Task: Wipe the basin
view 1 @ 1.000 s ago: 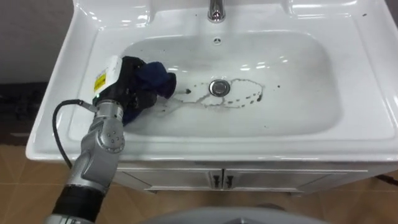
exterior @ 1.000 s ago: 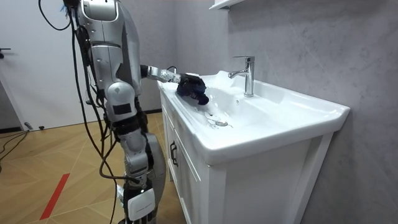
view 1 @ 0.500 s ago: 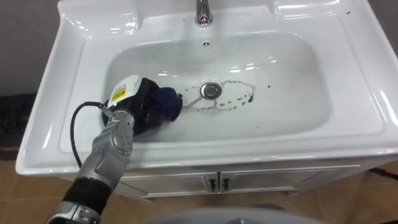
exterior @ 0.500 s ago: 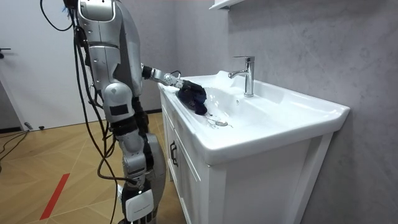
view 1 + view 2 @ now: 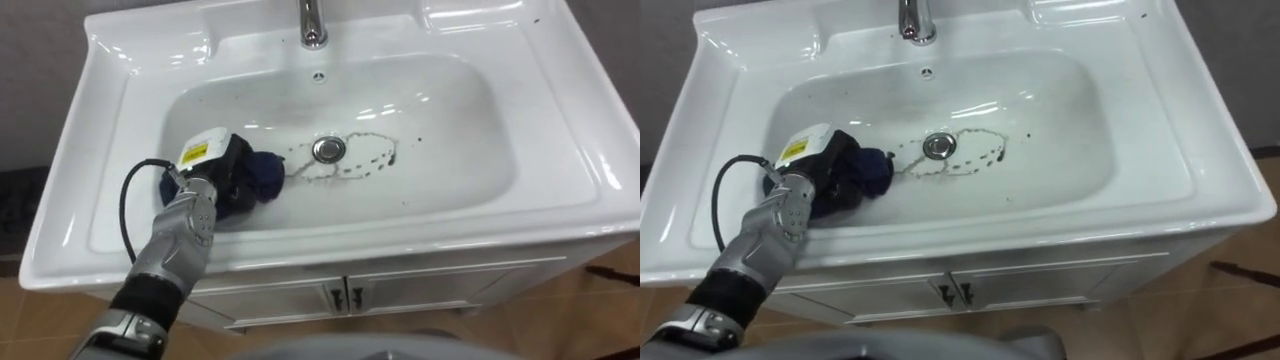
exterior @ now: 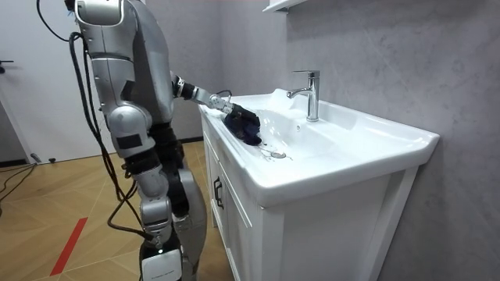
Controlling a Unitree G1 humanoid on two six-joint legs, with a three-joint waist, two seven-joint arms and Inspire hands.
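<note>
A white basin (image 5: pixel 455 125) is seen from above, set in a white cabinet (image 5: pixel 420 290). A dark blue cloth (image 5: pixel 265 174) is bunched on the basin's left slope, just left of the drain (image 5: pixel 327 149). It is clutched by the left robot hand (image 5: pixel 222 172), whose fingers are curled round it; the arm is brought in from the lower left.

The wiping step is judged to be under way, with much left to do: dark specks and streaks (image 5: pixel 385 156) are ringed around the drain and to its right, apart from the cloth. For the next move, the cloth would need to be pressed down and swept rightward over the drain and across those marks, with a firm grip so that it is not dropped.

The basin surface is glossy, so an easy slide can be expected. A chrome tap (image 5: pixel 312 20) is mounted at the back rim. In the room view, the robot is seen standing at the cabinet's end on a wooden floor (image 6: pixel 70 203), with a grey wall (image 6: pixel 375 55) behind the basin
</note>
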